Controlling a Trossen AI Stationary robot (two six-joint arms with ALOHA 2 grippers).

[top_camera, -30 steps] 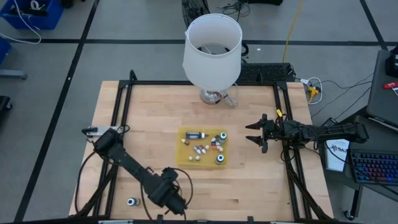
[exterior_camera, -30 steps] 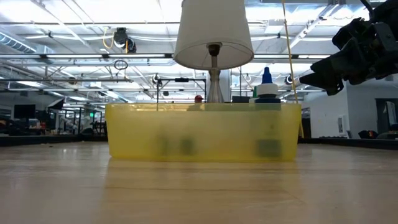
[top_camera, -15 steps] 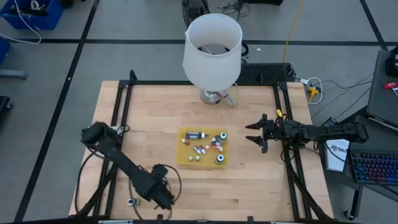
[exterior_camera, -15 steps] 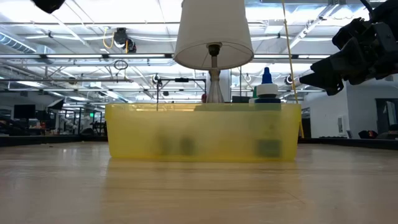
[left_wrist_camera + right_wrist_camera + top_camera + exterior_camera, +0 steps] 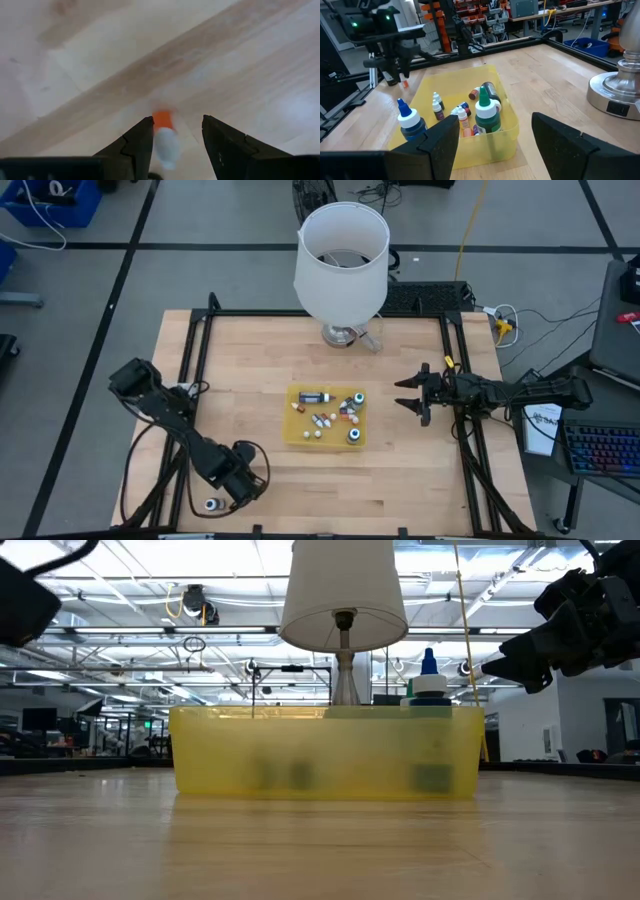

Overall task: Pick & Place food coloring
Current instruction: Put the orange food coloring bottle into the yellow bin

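The left hand [image 5: 172,142] hovers over a small whitish, orange-capped food-coloring bottle [image 5: 166,137] on the tabletop's [image 5: 250,410] near-left area. Grasp it, carry it upright over the yellow plastic tray [image 5: 296,435], then release. The right hand [image 5: 405,396] waits released, right of the tray.

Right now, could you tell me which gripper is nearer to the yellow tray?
The right gripper: it hovers just off the yellow tray's right side. The left gripper is lower left, farther away.

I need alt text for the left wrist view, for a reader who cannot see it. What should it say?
Between the two dark fingers of the left claw is a small whitish bottle with an orange cap, resting on the light wooden table. The picture is blurred, and nothing else is in view.
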